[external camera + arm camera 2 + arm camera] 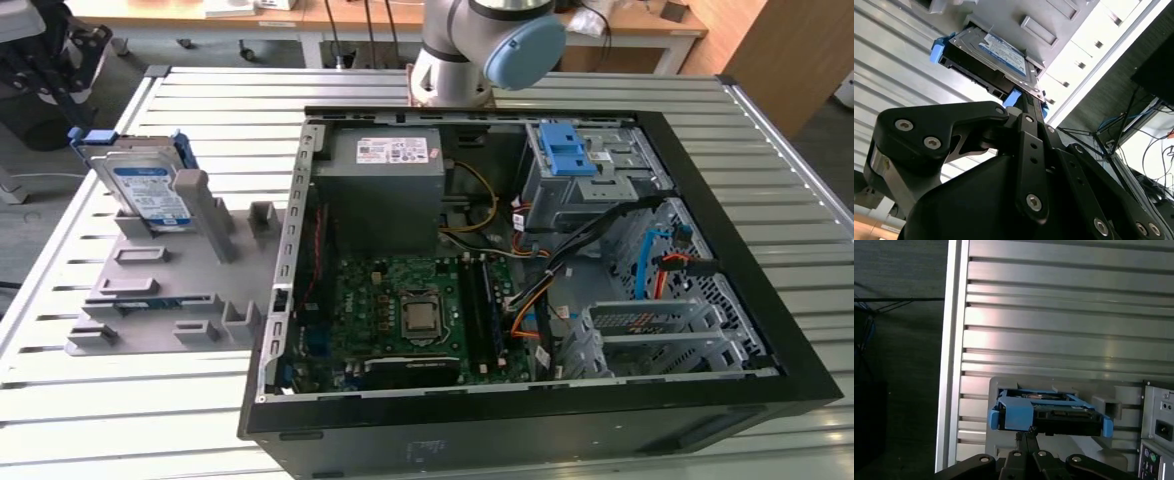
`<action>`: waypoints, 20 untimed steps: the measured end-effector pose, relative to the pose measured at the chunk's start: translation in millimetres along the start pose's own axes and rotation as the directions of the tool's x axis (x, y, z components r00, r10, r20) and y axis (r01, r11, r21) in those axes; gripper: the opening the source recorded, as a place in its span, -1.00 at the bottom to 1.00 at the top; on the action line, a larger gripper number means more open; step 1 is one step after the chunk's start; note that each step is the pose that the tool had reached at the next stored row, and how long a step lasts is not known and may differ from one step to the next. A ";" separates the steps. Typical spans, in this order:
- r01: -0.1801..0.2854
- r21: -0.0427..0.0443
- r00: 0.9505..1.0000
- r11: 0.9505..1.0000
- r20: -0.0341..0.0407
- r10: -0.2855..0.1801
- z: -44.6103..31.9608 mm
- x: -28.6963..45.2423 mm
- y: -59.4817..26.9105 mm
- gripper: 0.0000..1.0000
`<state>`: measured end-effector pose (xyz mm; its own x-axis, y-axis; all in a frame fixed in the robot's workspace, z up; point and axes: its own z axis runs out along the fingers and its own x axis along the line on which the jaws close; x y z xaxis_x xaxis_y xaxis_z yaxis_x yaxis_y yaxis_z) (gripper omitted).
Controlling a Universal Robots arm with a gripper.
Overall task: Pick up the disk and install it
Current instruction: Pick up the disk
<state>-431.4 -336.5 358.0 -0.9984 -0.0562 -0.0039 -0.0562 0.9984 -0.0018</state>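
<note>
Holds nothing in the gripper (1026, 433): black fingers pressed together tip to tip in both wrist views, pointed toward the disk (1054, 414) yet apart from it. Meets the disk end-on in the first wrist view, dark connector edge forward and blue frame wrapping both ends, with a rear corner of the computer case (1158, 430) just beside the grey holder (1114, 407). Catches instead, in the second wrist view, the blue-and-white label (1004, 50) on the disk's broad face, seen past the gripper's black linkage. Lays out the whole scene in the exterior view: finds the disk on edge in the holder, label face toward the camera, on the slatted metal table (80, 420), beside the case on the exterior view's left and level with the case's far half. Opens up the case interior there too: grey power supply (387, 190) at the far end, blue latch (567, 155) on a grey cage toward the exterior view's right of it, well apart from the disk, and green motherboard (400, 300) at the near end. Puts the arm (474, 45), grey with a blue cap, just beyond the case's far wall.
</note>
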 end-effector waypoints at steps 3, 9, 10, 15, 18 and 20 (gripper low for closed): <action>0.039 0.000 0.999 0.999 0.000 -0.039 0.0 0.0 0.0 -0.79; 0.095 0.000 0.995 0.995 0.000 -0.095 0.0 0.0 0.0 -0.79; 0.102 0.000 0.995 0.995 0.000 -0.102 0.0 0.1 0.0 -0.79; 0.124 0.000 0.992 0.992 0.000 -0.124 0.0 0.1 0.0 -0.79; 0.134 0.000 0.991 0.991 0.000 -0.134 0.0 0.1 0.0 -0.79; 0.140 -0.001 0.990 0.990 0.000 -0.140 0.0 0.1 0.0 -0.79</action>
<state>-431.5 -336.5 358.0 -0.9807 -0.1955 -0.0039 -0.1955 0.9807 -0.0017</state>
